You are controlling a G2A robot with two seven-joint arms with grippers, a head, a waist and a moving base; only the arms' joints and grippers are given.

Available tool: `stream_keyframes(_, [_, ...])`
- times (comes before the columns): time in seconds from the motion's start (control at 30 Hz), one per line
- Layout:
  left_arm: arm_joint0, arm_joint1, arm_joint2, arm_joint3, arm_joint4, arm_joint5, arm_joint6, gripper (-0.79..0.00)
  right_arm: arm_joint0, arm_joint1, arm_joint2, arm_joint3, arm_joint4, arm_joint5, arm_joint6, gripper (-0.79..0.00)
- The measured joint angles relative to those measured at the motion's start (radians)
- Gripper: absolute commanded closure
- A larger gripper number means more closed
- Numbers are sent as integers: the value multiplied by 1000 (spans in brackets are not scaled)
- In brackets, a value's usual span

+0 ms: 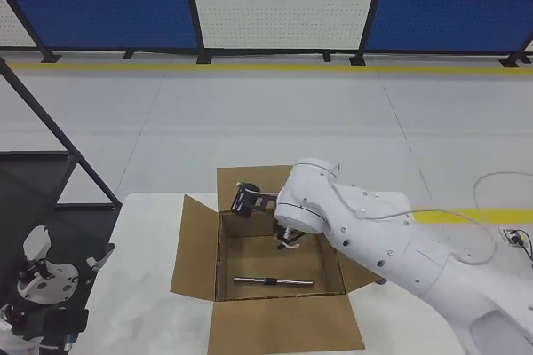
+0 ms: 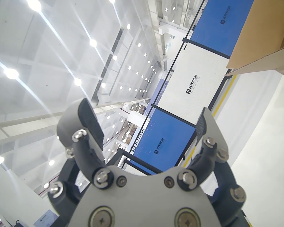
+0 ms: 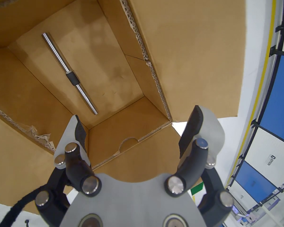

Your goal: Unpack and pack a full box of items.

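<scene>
Evidently the unpacking is close to done: the cardboard box (image 1: 275,327) stands with its flaps spread on the white table (image 1: 142,275), and a lone steel rod (image 1: 273,281) with a black collar (image 3: 72,79) at its middle lies flat on the box floor. Seen from above, the rod runs from 9 o'clock to 3 o'clock, nearer the 6 o'clock wall than the 12 o'clock one and touching neither. The right gripper (image 3: 137,116) hangs over the 12 o'clock side of the box, its pincer spread wide and empty, well above the rod. The left gripper (image 2: 144,108) sits at 8 o'clock of the box, well apart from it and pointed up at the ceiling, its pincer likewise wide with nothing between the pads. The step in hand looks to be fetching the rod out. To do it well, the right arm would best shift toward 6 o'clock until the pincer straddles the rod. It should then turn the wrist so the fingers close across the shaft rather than along it, and grip at or just beside the collar, where the rod should balance. A polished round bar on cardboard may roll or slip, so a slow descent, a firm centred close and a level lift clear of the walls seem wise.
</scene>
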State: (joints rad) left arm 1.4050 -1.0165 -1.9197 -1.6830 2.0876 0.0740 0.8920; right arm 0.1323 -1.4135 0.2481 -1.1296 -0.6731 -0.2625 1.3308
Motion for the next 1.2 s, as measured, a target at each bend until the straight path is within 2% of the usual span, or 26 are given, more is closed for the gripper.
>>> stream_keyframes(0.23, [0, 0, 0, 0, 0, 0, 0, -785, 2, -136, -78, 257, 43, -112, 71, -785])
stream_keyframes(0.7, [0, 0, 0, 0, 0, 0, 0, -785, 3, -139, -78, 264, 40, -106, 77, -785])
stream_keyframes(0.8, [0, 0, 0, 0, 0, 0, 0, -785, -32, -142, -78, 267, 13, -106, 45, -785])
stream_keyframes(0.97, [0, 0, 0, 0, 0, 0, 0, -785, -81, -168, -78, 302, -21, -132, 20, -785])
stream_keyframes(1.2, [0, 0, 0, 0, 0, 0, 0, -785, -109, -210, -69, 391, 7, -196, -48, -785])
